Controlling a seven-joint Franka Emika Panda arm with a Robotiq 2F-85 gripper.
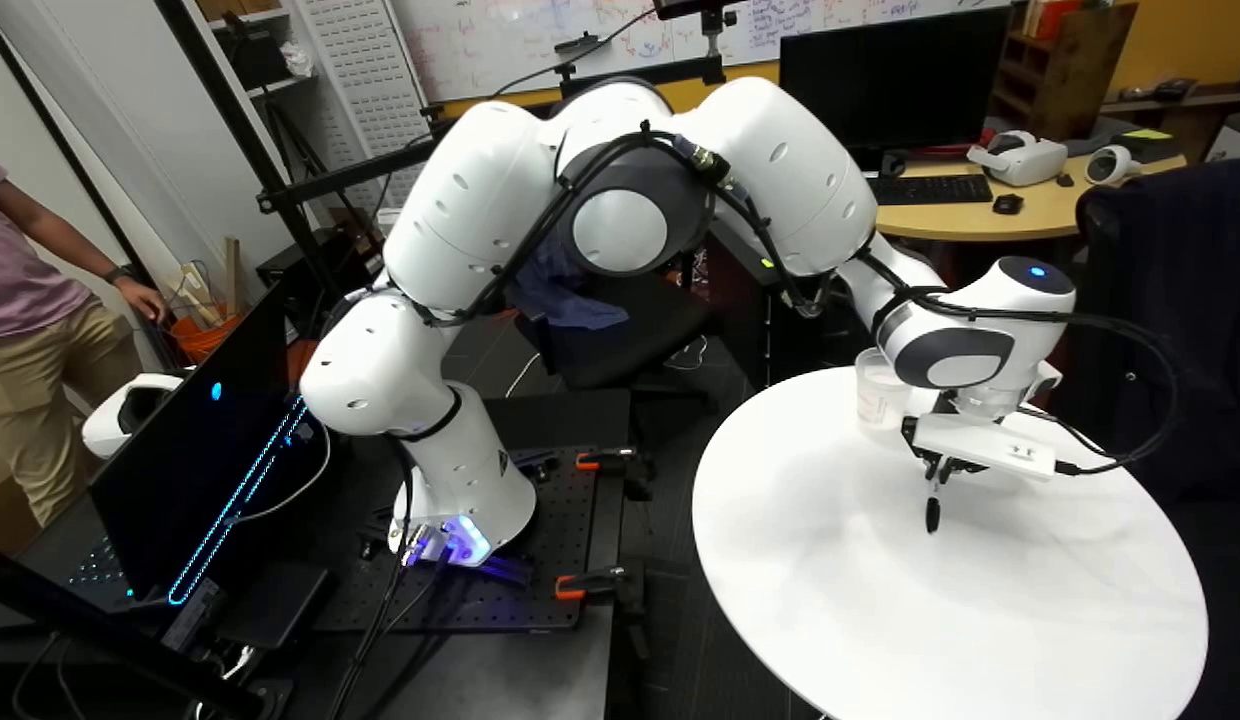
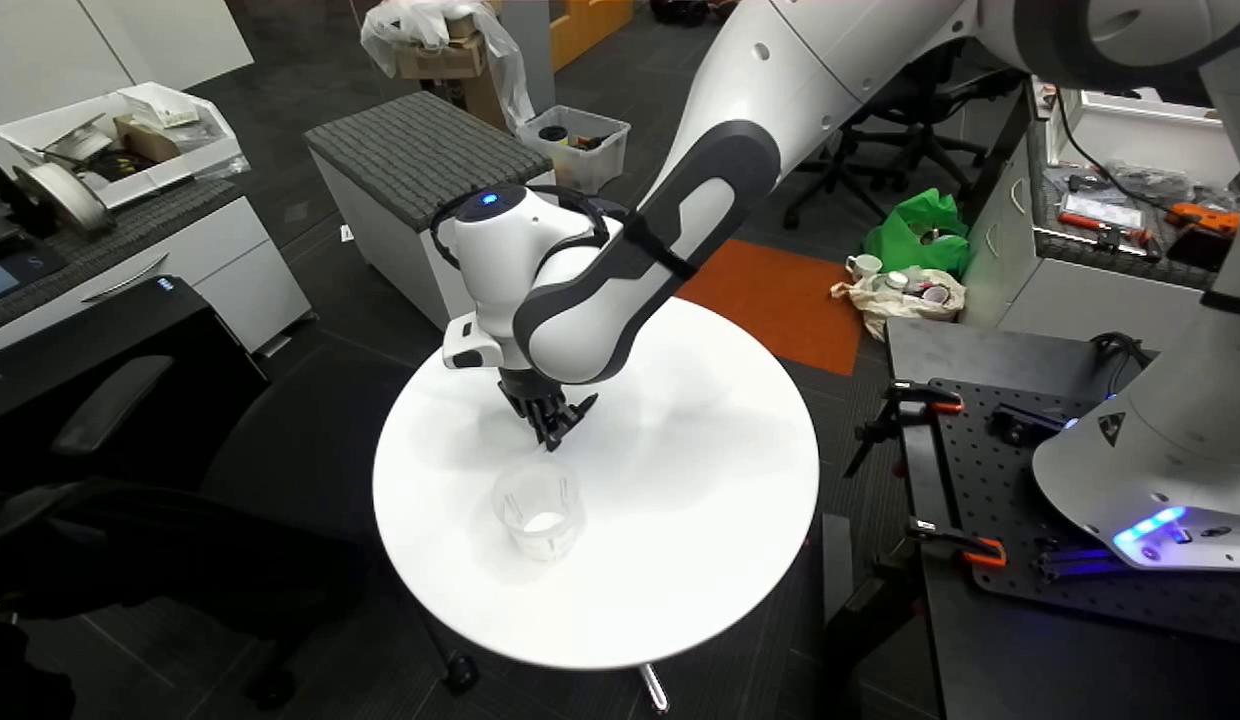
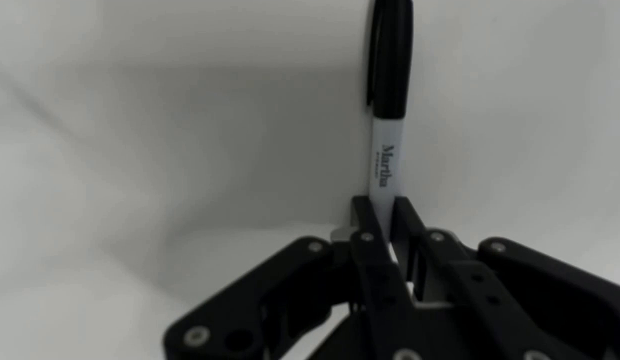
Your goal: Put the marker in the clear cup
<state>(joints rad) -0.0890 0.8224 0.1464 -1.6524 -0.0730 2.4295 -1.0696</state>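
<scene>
The Robotiq gripper (image 3: 381, 214) has its fingers (image 3: 361, 215) clenched on the marker (image 3: 388, 120), one on each side of the white barrel. In the wrist view the word "Martha" reads along the barrel between the fingertips and the black cap (image 3: 392, 60), which points toward the top of the view with its clip along the left side. In an exterior view the capped end (image 1: 933, 515) juts below the gripper, over the round white table (image 1: 930, 620); whether it touches the tabletop is hard to tell from this angle. The clear plastic cup (image 2: 538, 510) stands upright on the table, apart from the gripper and the marker. In that exterior view it sits between the gripper and the near edge of the table, closer to the left edge than to the right. In an exterior view the cup (image 1: 873, 402) stands near the far edge, its rim partly covered by the Panda arm (image 1: 955, 345). Beyond that far edge are a desk (image 1: 925, 222) with a monitor (image 1: 890, 90), a keyboard (image 1: 930, 190) and a white VR headset (image 1: 1030, 160).
</scene>
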